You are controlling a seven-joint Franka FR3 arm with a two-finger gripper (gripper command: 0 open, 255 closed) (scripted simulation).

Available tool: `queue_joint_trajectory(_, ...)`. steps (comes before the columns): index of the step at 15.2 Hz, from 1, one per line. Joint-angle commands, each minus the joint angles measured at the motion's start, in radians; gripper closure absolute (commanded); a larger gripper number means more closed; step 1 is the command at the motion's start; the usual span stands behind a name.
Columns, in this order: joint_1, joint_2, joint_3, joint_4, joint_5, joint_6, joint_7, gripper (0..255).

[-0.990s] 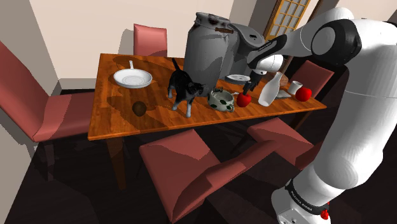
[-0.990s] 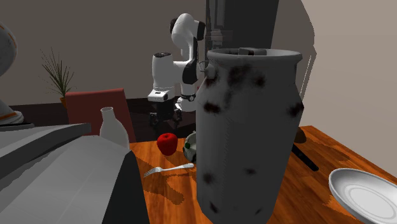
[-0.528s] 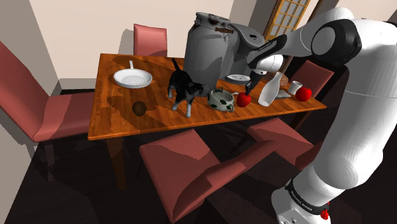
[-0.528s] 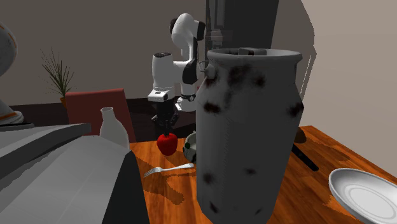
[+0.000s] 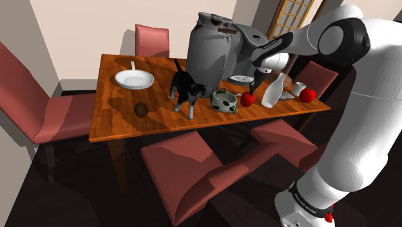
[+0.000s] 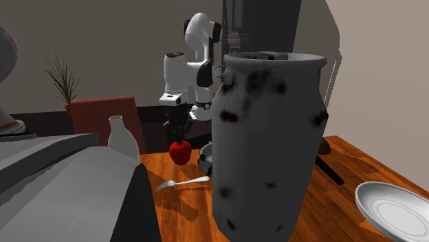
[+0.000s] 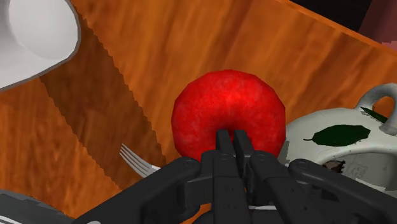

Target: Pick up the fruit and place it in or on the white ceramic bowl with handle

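Pinching red apple beside pot

Red fruit, blk gripper, white pot w/ dk-green leaf marks, orange-brown tbl.

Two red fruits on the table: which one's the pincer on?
The fruit between the green-spotted pot and white bottle; the other fruit sits past the bottle.

The white arm stands tall with its elbow high, forearm sloping down over the table at the end nearest the stand. The black gripper points downward (wrist roughly vertical), fingers drawn almost together, clasping the top of the red apple.
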Motion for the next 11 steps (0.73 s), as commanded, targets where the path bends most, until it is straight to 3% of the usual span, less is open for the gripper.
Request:
queue_joint_trajectory(1,0.004,-0.016,-0.005,0.008,-0.011,-0.022,0.007,255)
queue_joint_trajectory(11,0.017,-0.081,-0.022,0.063,-0.054,-0.136,0.035,255)
